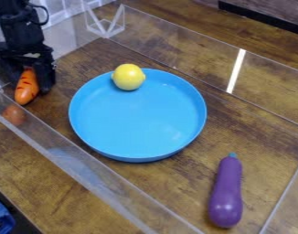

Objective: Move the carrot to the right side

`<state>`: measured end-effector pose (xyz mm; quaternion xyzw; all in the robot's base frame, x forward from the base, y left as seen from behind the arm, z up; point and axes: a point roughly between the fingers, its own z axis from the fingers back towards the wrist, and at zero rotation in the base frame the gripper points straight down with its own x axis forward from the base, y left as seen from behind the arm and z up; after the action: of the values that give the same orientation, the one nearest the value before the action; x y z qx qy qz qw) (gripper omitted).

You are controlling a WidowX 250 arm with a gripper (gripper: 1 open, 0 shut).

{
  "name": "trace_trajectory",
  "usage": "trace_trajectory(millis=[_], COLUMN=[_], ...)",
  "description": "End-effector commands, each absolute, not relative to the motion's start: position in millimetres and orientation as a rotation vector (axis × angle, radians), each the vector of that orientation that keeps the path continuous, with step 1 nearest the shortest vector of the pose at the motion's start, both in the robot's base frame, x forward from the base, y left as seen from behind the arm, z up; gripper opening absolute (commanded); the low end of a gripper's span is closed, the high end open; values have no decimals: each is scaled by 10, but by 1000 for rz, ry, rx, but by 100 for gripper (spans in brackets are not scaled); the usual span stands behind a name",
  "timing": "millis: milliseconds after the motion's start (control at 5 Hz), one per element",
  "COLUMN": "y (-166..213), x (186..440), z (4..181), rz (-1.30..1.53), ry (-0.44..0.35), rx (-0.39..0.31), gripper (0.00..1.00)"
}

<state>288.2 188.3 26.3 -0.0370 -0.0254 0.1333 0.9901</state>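
Gripper (26,80) pointing straight down at the table's 9 o'clock edge, fingers (46,71) spread wide, straddling the carrot (26,87). No visible pinch; contact can't be judged from this angle. Carrot lying on the wood table (255,110), just beside the clear acrylic wall (66,151), at 9 o'clock from the blue plate (137,117) and apart from its rim. Yellow ball (128,77) sitting in the plate at 11 o'clock. Purple eggplant (225,191) lying at 4 o'clock off the plate, well apart from the carrot.
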Motion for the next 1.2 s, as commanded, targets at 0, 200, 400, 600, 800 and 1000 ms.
trace_trajectory(millis=[0,200,400,600,800,1000], y=[1926,1914,1903,1896,1877,1860], x=[2995,2999,3003,3030,3062,3103], z=[410,418,428,403,391,408], rz=[258,255,250,243,234,220], ry=[-107,-110,-113,-116,-118,-120], rx=[-47,-48,-49,-44,-40,-34], gripper=[100,100,100,0,0,0])
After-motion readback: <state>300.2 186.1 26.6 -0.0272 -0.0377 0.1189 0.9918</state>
